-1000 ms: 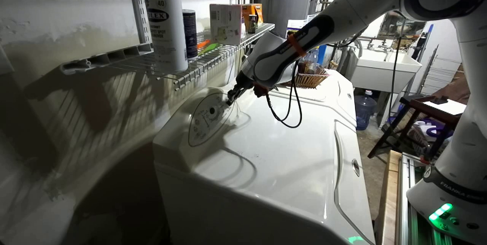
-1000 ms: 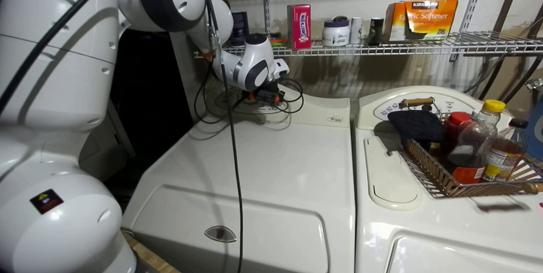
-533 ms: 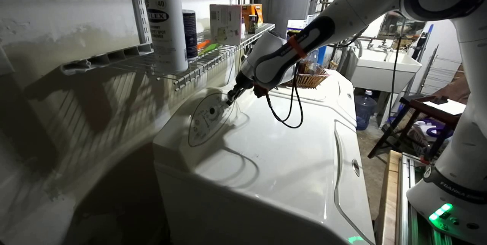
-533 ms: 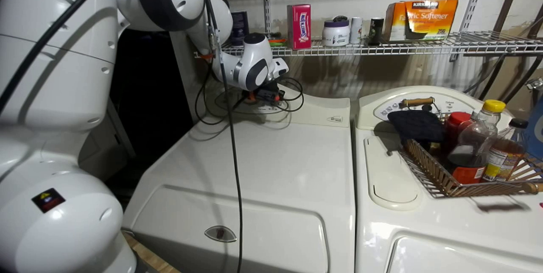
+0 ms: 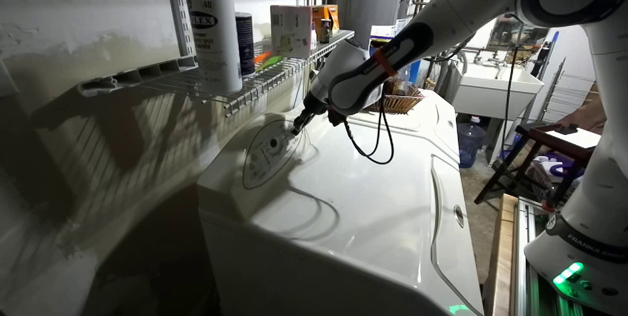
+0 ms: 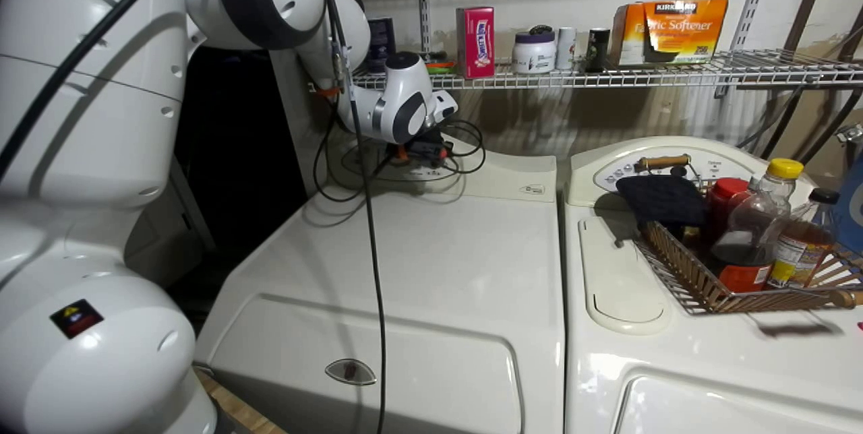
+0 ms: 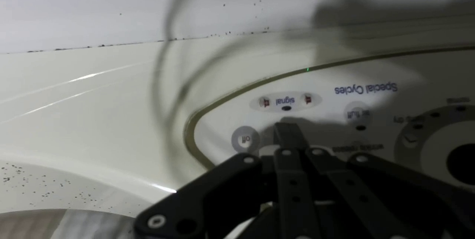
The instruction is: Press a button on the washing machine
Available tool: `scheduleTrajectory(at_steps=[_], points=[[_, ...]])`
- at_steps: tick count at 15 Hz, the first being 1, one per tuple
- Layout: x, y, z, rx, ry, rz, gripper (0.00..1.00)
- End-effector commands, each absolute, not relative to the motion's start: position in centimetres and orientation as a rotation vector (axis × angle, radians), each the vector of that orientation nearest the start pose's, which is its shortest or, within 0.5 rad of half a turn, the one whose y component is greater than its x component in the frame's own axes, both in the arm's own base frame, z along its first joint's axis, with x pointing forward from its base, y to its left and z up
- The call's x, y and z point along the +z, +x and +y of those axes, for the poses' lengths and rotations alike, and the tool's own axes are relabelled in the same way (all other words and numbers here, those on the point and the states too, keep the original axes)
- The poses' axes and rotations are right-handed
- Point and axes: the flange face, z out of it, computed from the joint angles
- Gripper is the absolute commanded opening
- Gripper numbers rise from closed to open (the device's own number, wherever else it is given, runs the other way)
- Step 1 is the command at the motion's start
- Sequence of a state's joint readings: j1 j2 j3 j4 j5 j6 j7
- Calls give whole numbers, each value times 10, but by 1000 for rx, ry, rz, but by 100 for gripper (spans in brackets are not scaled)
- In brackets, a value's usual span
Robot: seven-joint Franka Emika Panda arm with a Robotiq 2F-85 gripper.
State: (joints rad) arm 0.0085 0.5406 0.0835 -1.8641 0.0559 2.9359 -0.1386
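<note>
The black, jointed, two-fingered hand (image 7: 292, 135) is clenched, with nothing seen between its fingers, and so serves as one blunt probe; whether its tip touches the surface cannot be told. Just beside the tip lies a round grey button (image 7: 245, 139) marked "off"; near it, an oval grey patch (image 7: 285, 101) marked "signal". Which control is wanted is not specified. For a sound press, centre the tip on the chosen face, square it to the slope, push straight in lightly until the button yields, then withdraw along the same line; a sideways slip would probably catch a neighbour. Farther from the hand, on the side opposite the off button, sits a round, grey-ringed dial (image 7: 436, 150) with a black centre, best avoided. All belong to the white, dark-rimmed, oval control panel (image 5: 265, 159) of the white, boxy, glossy-topped washing machine (image 5: 363, 193), whose top spreads below the hand. Above the hand, in both exterior views, runs a white wire shelf (image 6: 539, 81); the retreat should clear it.
</note>
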Motion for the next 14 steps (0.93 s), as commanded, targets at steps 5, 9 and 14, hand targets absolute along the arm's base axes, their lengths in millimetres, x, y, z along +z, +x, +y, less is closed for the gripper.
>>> scheduleTrajectory(at_steps=[5,9,14], points=[[280,708,39,-825,-2930,-493,0],[287,707,38,-752,-2942,-488,0],[306,673,55,-528,-3031,-315,26]])
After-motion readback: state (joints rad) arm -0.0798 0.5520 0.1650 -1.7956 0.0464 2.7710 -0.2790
